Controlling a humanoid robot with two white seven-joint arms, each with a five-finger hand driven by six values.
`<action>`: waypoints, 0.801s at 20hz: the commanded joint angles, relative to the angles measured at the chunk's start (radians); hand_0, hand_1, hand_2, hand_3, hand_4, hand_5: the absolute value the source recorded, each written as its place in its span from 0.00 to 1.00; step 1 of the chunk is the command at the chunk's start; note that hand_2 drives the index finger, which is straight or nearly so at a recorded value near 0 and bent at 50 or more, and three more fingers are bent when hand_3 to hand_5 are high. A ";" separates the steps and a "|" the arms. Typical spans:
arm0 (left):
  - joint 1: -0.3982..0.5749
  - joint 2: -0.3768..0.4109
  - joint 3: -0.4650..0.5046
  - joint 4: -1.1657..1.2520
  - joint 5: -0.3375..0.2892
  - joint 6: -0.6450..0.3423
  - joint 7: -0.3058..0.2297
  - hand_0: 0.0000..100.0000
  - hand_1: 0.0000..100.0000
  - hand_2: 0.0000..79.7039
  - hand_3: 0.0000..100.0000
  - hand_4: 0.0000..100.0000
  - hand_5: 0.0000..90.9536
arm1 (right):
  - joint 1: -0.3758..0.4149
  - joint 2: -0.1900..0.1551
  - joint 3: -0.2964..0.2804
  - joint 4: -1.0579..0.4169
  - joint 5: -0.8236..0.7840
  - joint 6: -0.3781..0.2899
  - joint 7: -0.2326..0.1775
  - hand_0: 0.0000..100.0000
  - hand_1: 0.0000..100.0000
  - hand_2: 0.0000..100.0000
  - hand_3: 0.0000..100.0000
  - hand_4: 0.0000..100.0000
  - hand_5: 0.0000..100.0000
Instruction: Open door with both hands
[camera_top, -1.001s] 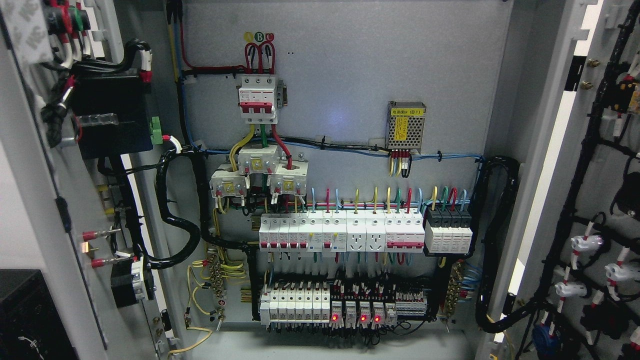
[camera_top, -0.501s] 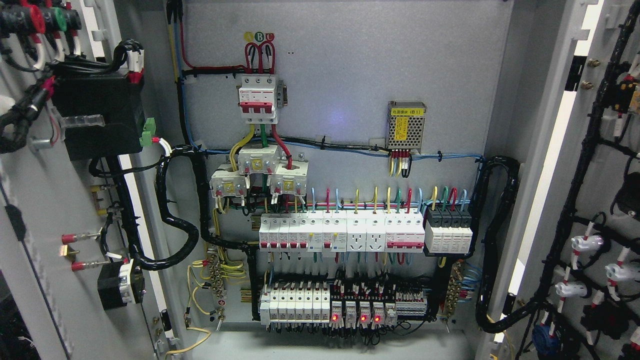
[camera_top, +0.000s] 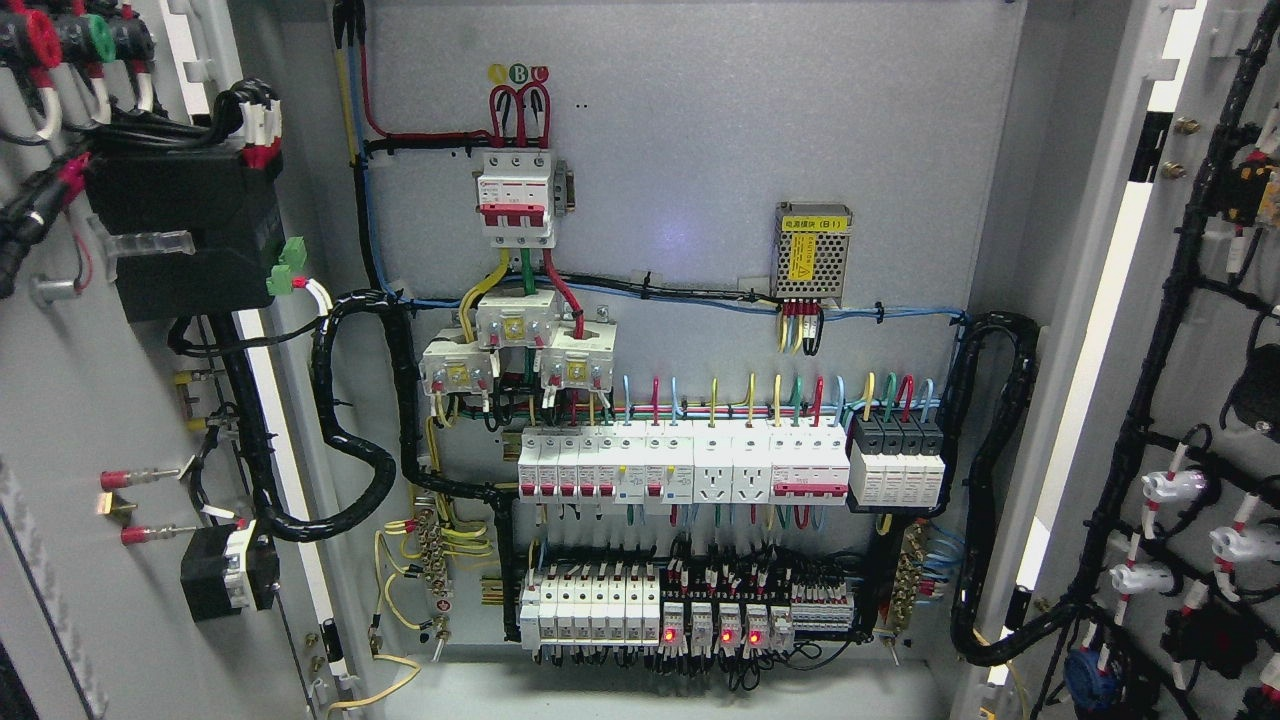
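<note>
1. Head view: an open electrical cabinet (camera_top: 700, 150) is filling the picture, its grey back panel facing the camera.
2. The left door (camera_top: 90, 420) is standing swung open at the picture's left, its inner face showing a black box (camera_top: 185, 235), a green connector (camera_top: 288, 268), and red-tipped terminals (camera_top: 120, 480) lower down.
3. The right door (camera_top: 1200, 400) is standing open at the picture's right, its inner face carrying black cable looms (camera_top: 1150, 380) and white lamp holders (camera_top: 1170, 487).
4. Neither the left hand nor the right hand is showing anywhere in this view, so whether their fingers are wide, narrow or holding anything cannot be told.
5. Near the top of the panel a white three-pole breaker (camera_top: 517, 197) with a red bar is sitting under red looped wires.
6. To its right, well apart, a small meshed power supply (camera_top: 813, 252) with a yellow label is hanging on the panel.
7. Below the breaker three white current transformers (camera_top: 515, 345) are clustering together, touching one another.
8. A row of white breakers and sockets (camera_top: 680, 462) is running across the middle, with a black-topped module (camera_top: 896, 462) just beside its right end.
9. Under that, a lower row of white breakers (camera_top: 590, 605) is sitting beside small relays (camera_top: 712, 625) that are glowing with red lights.
10. A thick black conduit (camera_top: 350, 440) is looping from the left door into the cabinet, and another (camera_top: 990, 480) is curving along the right side.
</note>
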 joint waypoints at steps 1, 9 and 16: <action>0.000 0.000 0.025 0.000 0.020 -0.005 0.001 0.00 0.00 0.00 0.00 0.00 0.00 | 0.008 -0.008 -0.103 0.020 0.001 -0.002 -0.002 0.00 0.00 0.00 0.00 0.00 0.00; 0.151 0.017 -0.136 -0.597 0.020 -0.136 -0.060 0.00 0.00 0.00 0.00 0.00 0.00 | 0.173 -0.176 -0.358 -0.079 0.001 -0.049 -0.002 0.00 0.00 0.00 0.00 0.00 0.00; 0.357 0.199 -0.472 -1.682 0.034 -0.352 -0.074 0.00 0.00 0.00 0.00 0.00 0.00 | 0.512 -0.276 -0.467 -0.295 0.007 -0.423 -0.004 0.00 0.00 0.00 0.00 0.00 0.00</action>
